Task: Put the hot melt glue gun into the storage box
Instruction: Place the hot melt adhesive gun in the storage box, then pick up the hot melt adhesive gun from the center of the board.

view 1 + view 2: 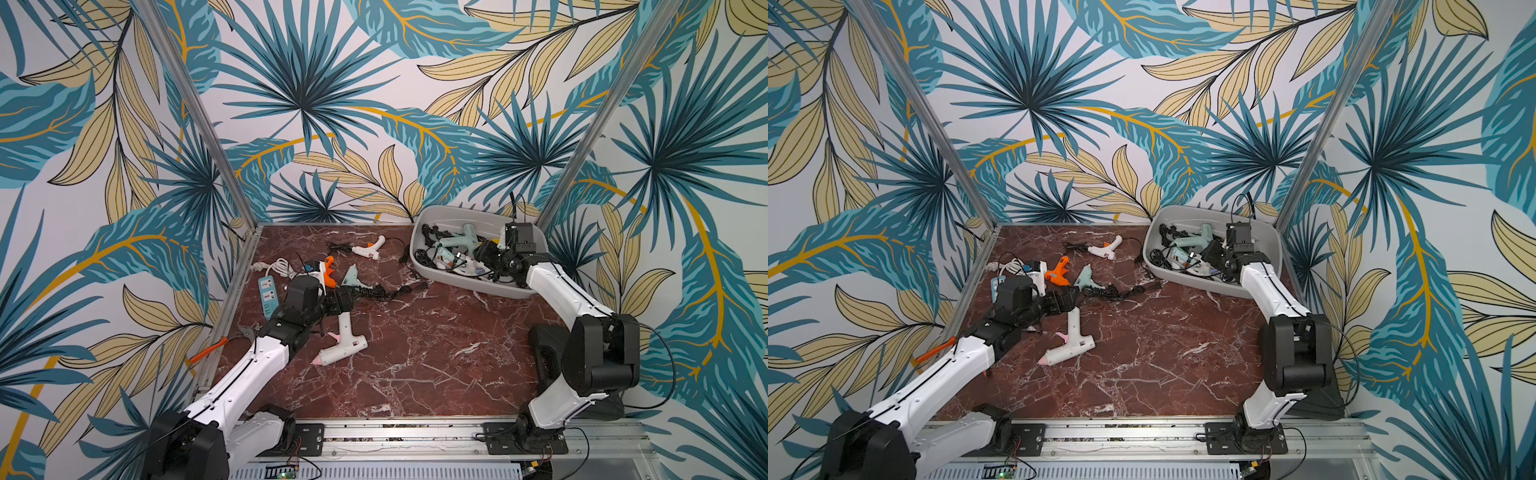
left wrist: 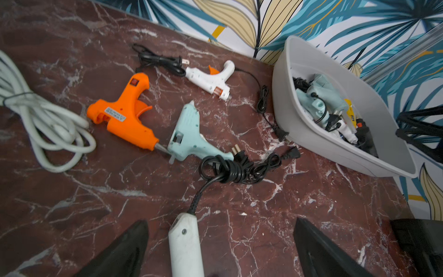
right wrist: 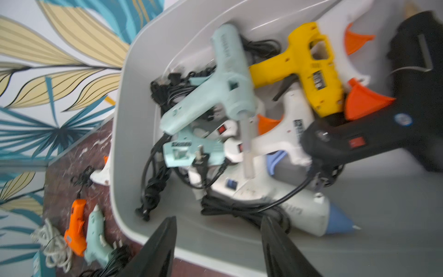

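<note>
Your left end effector [image 2: 220,221] is released, its jaws spread either side of the white glue gun's [image 2: 184,247] handle. The gun lies flat on the desk [image 1: 415,374], well apart from the storage box [image 1: 457,284]. The handle sits nearer one jaw, so centre it before you close. Its black cord [image 2: 237,170] lies bundled on the box side of the gun, just beside a pale blue gun [image 2: 191,134]. Lift straight up first, or the cord may drag that one along. Your right end effector [image 3: 218,219] hangs released over the box, grasping nothing. Move it off the box before the drop.
</note>
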Tool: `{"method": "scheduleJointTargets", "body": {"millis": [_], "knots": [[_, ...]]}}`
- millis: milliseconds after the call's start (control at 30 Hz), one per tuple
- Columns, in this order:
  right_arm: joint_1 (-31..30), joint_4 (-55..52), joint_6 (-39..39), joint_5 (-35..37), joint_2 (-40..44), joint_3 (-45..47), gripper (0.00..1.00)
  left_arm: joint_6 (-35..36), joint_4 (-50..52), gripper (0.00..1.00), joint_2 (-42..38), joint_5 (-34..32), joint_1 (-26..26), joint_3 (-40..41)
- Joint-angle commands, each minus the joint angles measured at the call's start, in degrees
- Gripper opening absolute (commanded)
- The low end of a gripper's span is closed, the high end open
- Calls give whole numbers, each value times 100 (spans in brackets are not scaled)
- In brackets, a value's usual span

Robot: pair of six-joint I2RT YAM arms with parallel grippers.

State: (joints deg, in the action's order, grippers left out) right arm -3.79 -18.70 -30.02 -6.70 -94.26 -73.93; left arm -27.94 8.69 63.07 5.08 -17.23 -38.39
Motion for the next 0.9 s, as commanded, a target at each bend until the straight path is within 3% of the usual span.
{"method": "scheduleJointTargets", "body": {"millis": [0,233,500,867], "knots": [[-368,-354,253,35,325,-89,63,-84,627,98,242,-26,20,-76],[-924,-377,100,140,674,241,66,54,1208,90,1039,59,-62,-314],[-991,-110,-109,153,1082,663,68,162,1381,83,1777,-406,-410,-647],[-992,-48,-186,60,1238,733,68,62,1459,72,2522,-802,-493,-928]]}}
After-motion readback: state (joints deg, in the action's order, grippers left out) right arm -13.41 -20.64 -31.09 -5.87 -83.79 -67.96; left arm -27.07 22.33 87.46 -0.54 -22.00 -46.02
